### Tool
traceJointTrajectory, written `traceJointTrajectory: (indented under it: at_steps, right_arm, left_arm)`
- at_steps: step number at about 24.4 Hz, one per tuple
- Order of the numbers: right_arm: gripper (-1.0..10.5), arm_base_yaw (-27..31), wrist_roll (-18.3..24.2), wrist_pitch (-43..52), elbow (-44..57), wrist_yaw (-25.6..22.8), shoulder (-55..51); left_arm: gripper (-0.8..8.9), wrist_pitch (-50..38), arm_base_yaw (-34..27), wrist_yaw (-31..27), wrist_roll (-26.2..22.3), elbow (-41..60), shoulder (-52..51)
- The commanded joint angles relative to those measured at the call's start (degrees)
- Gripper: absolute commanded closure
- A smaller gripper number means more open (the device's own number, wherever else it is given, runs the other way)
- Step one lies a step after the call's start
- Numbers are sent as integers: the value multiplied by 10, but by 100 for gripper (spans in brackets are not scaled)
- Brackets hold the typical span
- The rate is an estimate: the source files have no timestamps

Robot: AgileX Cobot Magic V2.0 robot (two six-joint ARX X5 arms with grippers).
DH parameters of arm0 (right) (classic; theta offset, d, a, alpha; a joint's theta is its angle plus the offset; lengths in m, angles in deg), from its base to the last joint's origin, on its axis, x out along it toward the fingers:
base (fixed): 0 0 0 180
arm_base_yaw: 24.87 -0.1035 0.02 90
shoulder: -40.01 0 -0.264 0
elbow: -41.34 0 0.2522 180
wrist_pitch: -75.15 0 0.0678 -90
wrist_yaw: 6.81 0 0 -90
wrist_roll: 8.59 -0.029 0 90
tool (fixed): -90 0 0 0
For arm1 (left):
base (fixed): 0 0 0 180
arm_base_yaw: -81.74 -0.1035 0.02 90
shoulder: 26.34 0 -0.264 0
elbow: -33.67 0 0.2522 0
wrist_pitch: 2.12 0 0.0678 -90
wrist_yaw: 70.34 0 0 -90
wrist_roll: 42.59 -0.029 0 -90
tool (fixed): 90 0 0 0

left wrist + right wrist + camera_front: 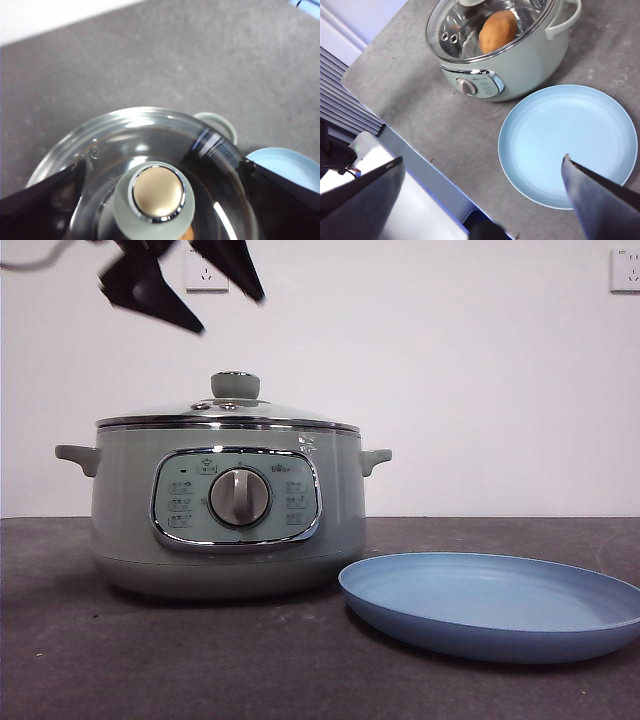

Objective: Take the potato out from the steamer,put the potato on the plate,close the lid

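The sage-green steamer [130,510] stands on the dark table with its glass lid [150,416] on. The potato [497,31] lies inside, seen through the glass in the right wrist view; it is hidden in the front view. The empty light-blue plate [500,605] lies just right of the steamer. My left gripper [230,314] hangs open well above the lid's knob [235,385]. In the left wrist view the left gripper [162,164] has one jaw on either side of the knob [156,192]. My right gripper [482,159] is open and empty, high above the plate [570,145] and the table's front edge.
A white wall with two sockets [205,275] stands behind the table. The steamer's side handles [375,458] stick out, the right one clear of the plate's rim. The table's front edge [410,145] shows in the right wrist view, with a metal frame beyond it.
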Motion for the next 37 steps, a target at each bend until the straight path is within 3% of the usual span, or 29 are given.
traceJointTrajectory:
  at_steps: [1,11,12,14,16,21,24,32,37]
  right_arm:
    - [285,-1,0,2,-2,0,1]
    - [285,-1,0,2,-2,-3,5]
    - [285,-1,0,4,-2,-3,6]
    - [285,-1,0,4,-2,-3,9]
    - [285,-1,0,4,-2,-3,9]
    - [285,-1,0,4,-2,-3,9]
    - [285,-1,0,4,-2,-4,9]
    - [286,-1,-3,4,-2,-4,9]
    - [289,-3,-39,26,-2,0,23]
  left_arm:
    - [90,-5,7,-11,-7,0,32]
    - [98,11,18,-44,-8,0,73]
    - [153,18,20,-47,-8,0,73]
    - [392,32,20,-55,-8,0,73]
    - [508,32,21,-54,-7,0,73]
    - [674,25,21,-54,-7,0,72]
    - [827,25,21,-54,-7,0,72]
    - [822,26,20,-53,-5,-1,48]
    - [822,42,19,-55,-2,-2,-21]
